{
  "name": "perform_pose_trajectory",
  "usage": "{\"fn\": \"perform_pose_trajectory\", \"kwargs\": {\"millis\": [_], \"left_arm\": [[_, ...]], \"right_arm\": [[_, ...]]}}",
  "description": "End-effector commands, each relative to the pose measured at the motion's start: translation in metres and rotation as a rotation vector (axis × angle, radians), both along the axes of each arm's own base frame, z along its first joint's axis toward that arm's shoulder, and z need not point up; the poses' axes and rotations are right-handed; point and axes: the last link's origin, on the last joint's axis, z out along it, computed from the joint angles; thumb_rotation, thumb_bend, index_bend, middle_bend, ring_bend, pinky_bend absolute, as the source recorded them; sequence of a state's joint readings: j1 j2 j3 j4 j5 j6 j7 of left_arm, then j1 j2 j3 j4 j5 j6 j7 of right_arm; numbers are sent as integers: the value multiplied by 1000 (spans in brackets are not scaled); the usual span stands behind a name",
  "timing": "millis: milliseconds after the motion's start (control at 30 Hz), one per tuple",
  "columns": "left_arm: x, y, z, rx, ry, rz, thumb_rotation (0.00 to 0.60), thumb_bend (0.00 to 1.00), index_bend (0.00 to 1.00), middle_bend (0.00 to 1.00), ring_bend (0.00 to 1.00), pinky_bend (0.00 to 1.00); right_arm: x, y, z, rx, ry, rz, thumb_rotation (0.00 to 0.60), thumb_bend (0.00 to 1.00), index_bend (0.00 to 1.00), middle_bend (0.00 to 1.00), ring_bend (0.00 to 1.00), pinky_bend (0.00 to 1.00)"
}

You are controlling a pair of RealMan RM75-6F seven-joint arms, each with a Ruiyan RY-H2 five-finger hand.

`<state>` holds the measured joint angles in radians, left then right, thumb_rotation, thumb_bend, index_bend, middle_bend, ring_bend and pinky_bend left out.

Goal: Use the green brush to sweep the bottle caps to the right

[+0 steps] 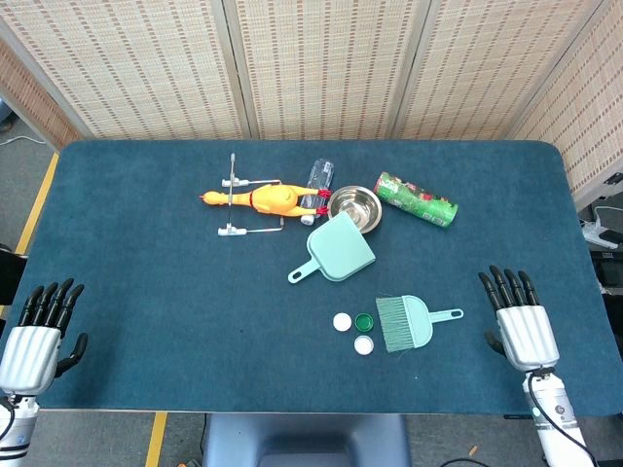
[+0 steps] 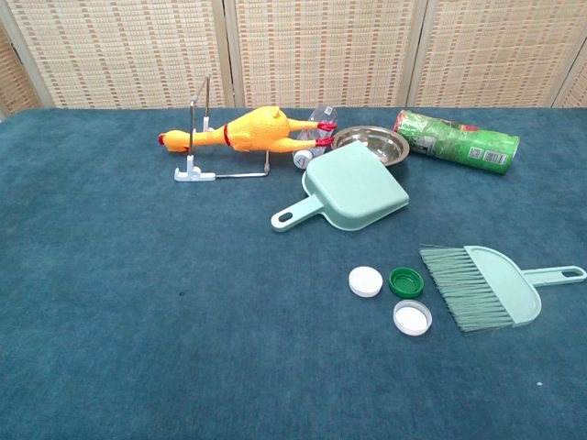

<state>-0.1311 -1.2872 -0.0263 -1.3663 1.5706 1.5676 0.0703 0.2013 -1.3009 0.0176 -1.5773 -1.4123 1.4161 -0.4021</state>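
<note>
Left hand [image 1: 41,331]: near-left table edge, fingers extended and slightly spread, holding nothing. Right hand [image 1: 519,316]: near-right edge, fingers likewise extended, empty, well apart from brush. Brush [image 1: 409,322]: flat on table [image 1: 146,243], bristles leftward, just right of caps. Caps [image 1: 353,332]: two white, one green, clustered. Dustpan [image 1: 336,249]: beyond them.

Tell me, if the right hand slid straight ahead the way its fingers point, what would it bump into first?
Probably nothing. The right hand points up the table, slightly left, and that strip looks bare to the far edge. The brush and green can lie off to its left, though depth is hard to judge.
</note>
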Motion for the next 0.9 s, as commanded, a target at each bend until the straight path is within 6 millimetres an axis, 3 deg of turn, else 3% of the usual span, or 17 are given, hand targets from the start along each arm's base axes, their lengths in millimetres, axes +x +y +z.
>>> {"fn": "perform_pose_trajectory", "kwargs": {"millis": [33, 333, 600, 900], "left_arm": [[-1, 5, -2, -5, 10, 3, 600, 420, 0, 0, 0, 72], [-9, 12, -7, -33, 12, 24, 600, 419, 0, 0, 0, 72], [-11, 17, -9, -34, 9, 34, 600, 419, 0, 0, 0, 72], [-13, 15, -9, -37, 19, 51, 600, 424, 0, 0, 0, 72]], "right_arm": [[-2, -3, -4, 10, 20, -13, 600, 118, 0, 0, 0, 0], [-2, -11, -23, 58, 71, 4, 600, 118, 21, 0, 0, 0], [-17, -35, -63, 194, 189, 43, 600, 118, 266, 210, 0, 0], [-26, -52, -86, 222, 151, 21, 600, 174, 375, 293, 47, 12]]}}
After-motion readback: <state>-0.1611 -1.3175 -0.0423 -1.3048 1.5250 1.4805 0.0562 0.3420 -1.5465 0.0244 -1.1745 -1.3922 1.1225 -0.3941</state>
